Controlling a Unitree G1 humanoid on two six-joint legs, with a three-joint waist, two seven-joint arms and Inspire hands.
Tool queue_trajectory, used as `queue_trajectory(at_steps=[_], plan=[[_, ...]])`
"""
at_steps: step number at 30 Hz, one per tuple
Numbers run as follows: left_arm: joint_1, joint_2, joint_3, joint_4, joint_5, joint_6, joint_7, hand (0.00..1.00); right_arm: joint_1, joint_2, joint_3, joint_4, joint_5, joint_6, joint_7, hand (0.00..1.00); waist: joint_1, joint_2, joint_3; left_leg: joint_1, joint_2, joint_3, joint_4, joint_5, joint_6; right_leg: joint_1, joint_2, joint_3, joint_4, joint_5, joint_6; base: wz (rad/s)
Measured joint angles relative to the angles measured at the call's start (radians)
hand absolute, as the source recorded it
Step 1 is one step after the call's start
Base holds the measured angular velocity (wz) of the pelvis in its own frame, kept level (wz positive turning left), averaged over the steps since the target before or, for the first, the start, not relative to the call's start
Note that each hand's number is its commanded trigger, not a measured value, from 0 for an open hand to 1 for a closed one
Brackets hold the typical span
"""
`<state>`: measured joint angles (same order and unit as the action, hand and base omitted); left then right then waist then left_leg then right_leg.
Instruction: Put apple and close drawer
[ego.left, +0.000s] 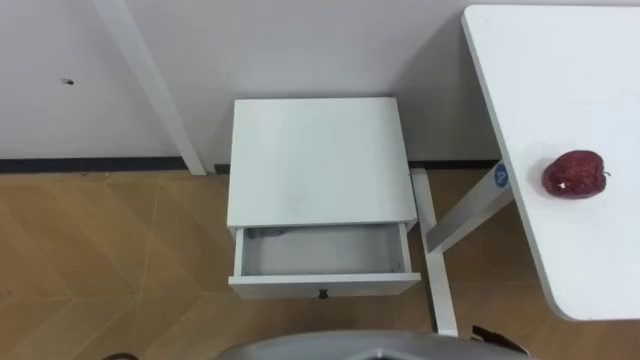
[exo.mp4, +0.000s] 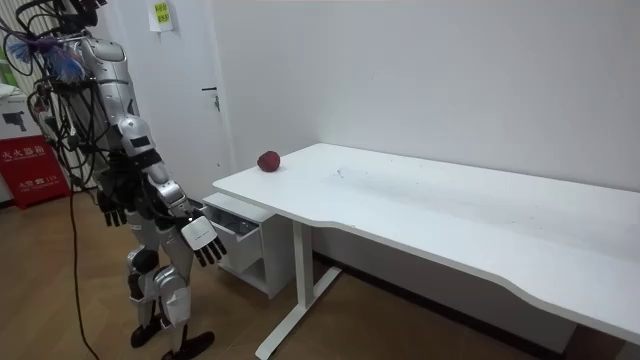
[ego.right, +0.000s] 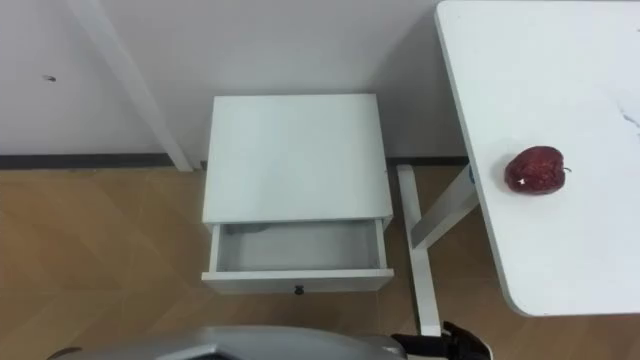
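Note:
A dark red apple (ego.left: 575, 174) lies on the white table (ego.left: 560, 70), near its left end and to my right. Straight ahead stands a white nightstand (ego.left: 318, 160) against the wall. Its single drawer (ego.left: 322, 252) is pulled out and a small grey thing lies inside; a small dark knob sits on its front. In the room view I stand right before the drawer (exo.mp4: 232, 218). My right hand (exo.mp4: 205, 240) hangs low in front of it with straight fingers. My left hand (exo.mp4: 112, 208) hangs at my side, relaxed and holding nothing.
The table's white leg and foot (ego.left: 438, 250) stand just right of the nightstand. A white door frame is fixed to the wall at the back left. Wooden floor lies left of the nightstand. A red box (exo.mp4: 25, 165) sits at the room view's left.

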<state>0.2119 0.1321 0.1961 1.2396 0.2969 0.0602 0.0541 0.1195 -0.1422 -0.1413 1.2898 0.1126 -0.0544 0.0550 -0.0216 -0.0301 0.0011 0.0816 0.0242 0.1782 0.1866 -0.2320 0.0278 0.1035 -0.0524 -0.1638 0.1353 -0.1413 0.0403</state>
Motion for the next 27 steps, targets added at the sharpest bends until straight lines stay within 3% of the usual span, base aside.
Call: queue_trajectory(at_steps=[8, 14, 21, 27], plan=[[0.000, 0.000, -0.003, 0.000, -0.002, 0.000, 0.005, 0.00, -0.001, 0.000, 0.002, 0.002, 0.010, 0.000, -0.013, 0.00, 0.002, -0.006, 0.0038, 0.001, 0.000, 0.006, -0.002, 0.000, 0.000, -0.002, 0.000, 0.009, 0.000, 0.000, 0.000, 0.00], [-0.001, 0.002, -0.004, 0.000, -0.011, -0.006, 0.030, 0.00, -0.002, 0.000, -0.001, 0.005, 0.175, 0.002, -0.045, 0.00, 0.000, -0.010, 0.0038, 0.001, 0.000, 0.011, -0.002, 0.000, 0.000, -0.006, 0.000, 0.014, 0.001, 0.000, 0.000, -0.01], [0.026, 0.004, 0.083, -0.004, -0.013, -0.035, 0.046, 0.00, -0.004, -0.002, -0.236, -0.052, 0.531, 0.000, -0.080, 0.00, -0.027, -0.010, 0.0035, 0.018, 0.000, 0.016, -0.003, 0.000, 0.000, -0.001, 0.002, 0.025, 0.004, 0.000, 0.000, -0.05], [0.029, 0.017, 0.128, -0.004, -0.012, -0.071, 0.071, 0.00, -0.012, -0.009, -0.439, -0.180, 0.968, -0.022, -0.176, 0.00, -0.059, -0.007, 0.0014, 0.016, -0.001, 0.040, -0.005, 0.000, 0.000, -0.018, 0.005, 0.046, 0.019, 0.000, 0.000, -0.10]])
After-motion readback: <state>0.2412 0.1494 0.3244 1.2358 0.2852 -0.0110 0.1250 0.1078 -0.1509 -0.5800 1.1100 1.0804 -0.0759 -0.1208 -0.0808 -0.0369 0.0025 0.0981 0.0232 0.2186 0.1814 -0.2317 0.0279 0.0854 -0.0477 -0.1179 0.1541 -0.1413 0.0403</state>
